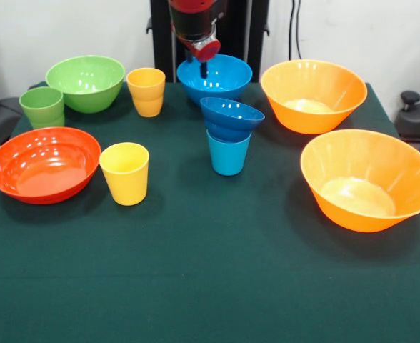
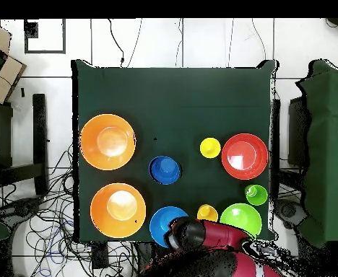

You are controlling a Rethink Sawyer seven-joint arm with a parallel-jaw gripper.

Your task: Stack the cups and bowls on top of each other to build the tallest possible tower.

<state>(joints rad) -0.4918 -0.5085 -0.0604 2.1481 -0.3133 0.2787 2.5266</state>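
Observation:
A small dark blue bowl (image 1: 231, 114) (image 2: 165, 169) rests tilted on a light blue cup (image 1: 228, 154) at mid-table, forming a low tower. Behind it stands the medium light blue bowl (image 1: 224, 75) (image 2: 161, 220), and my gripper (image 1: 203, 66) hangs just above its rim, holding nothing that I can see. One yellow cup (image 1: 125, 173) (image 2: 210, 148) stands beside the red-orange bowl (image 1: 44, 164) (image 2: 245, 156). A second yellow cup (image 1: 146, 91) (image 2: 207, 213) sits by the green bowl (image 1: 86, 82) (image 2: 240, 219). The green cup (image 1: 42, 107) (image 2: 256, 194) is at the left edge.
Two large orange bowls (image 1: 313, 95) (image 1: 368, 179) take up the right side, shown in the overhead view as orange bowls (image 2: 118, 210) (image 2: 107, 141). The dark green table (image 1: 196, 286) stretches toward the front edge. The red arm (image 2: 208, 236) covers part of the green bowl from above.

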